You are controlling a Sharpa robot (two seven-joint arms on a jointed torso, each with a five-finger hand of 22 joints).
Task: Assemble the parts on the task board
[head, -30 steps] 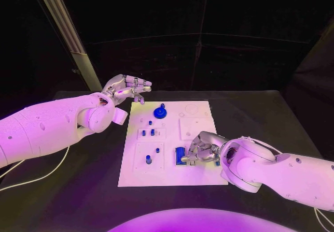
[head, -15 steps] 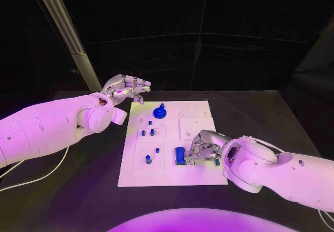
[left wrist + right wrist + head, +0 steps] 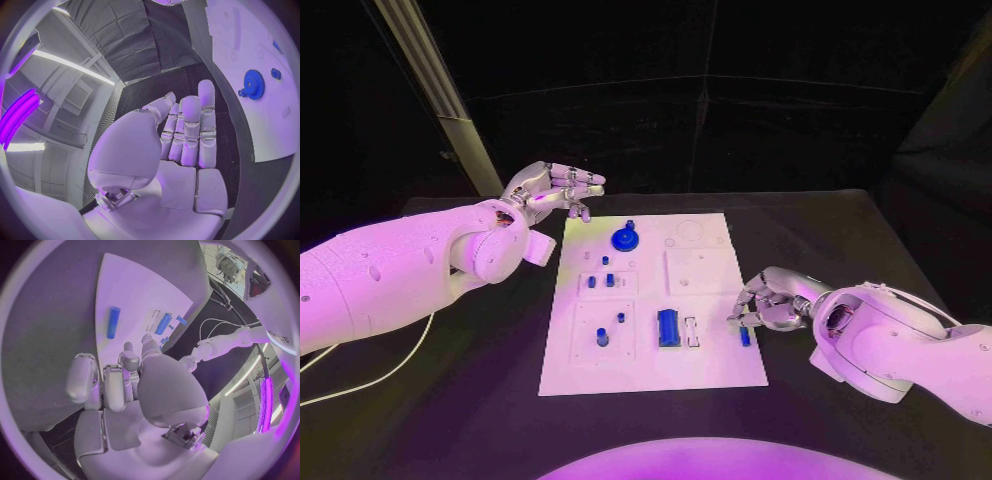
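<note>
Shifted toward the right edge of the head view since a second ago: the silver many-fingered right hand (image 3: 769,300), then over the blue rectangular block (image 3: 668,327) at lower centre of the flat white task board (image 3: 711,365), now at the board's right border with that block uncovered. Just under its fingertips, a small blue cylindrical peg (image 3: 744,337), lying on the white plate; contact with the peg impossible to tell. Fingers curled inward; in the right wrist view (image 3: 119,390) nothing between them, the blue peg (image 3: 113,322) lying apart on the board ahead. Beside the rectangular block, an unfilled narrow slot (image 3: 689,331). Near the upper middle of the board, a blue toothed gear with a small blue gear beside it. In the left-hand recesses, several small blue pegs (image 3: 600,281) standing upright, more (image 3: 603,337) lower down. Raised at upper left of the head view, beyond the board's top-left corner, the silver many-fingered left hand (image 3: 557,188), much as before, fingers loosely bent and parted, holding nothing; in the left wrist view (image 3: 181,145) fingers extended side by side, the gear (image 3: 254,83) well apart. Underneath everything, the black table (image 3: 848,230).
</note>
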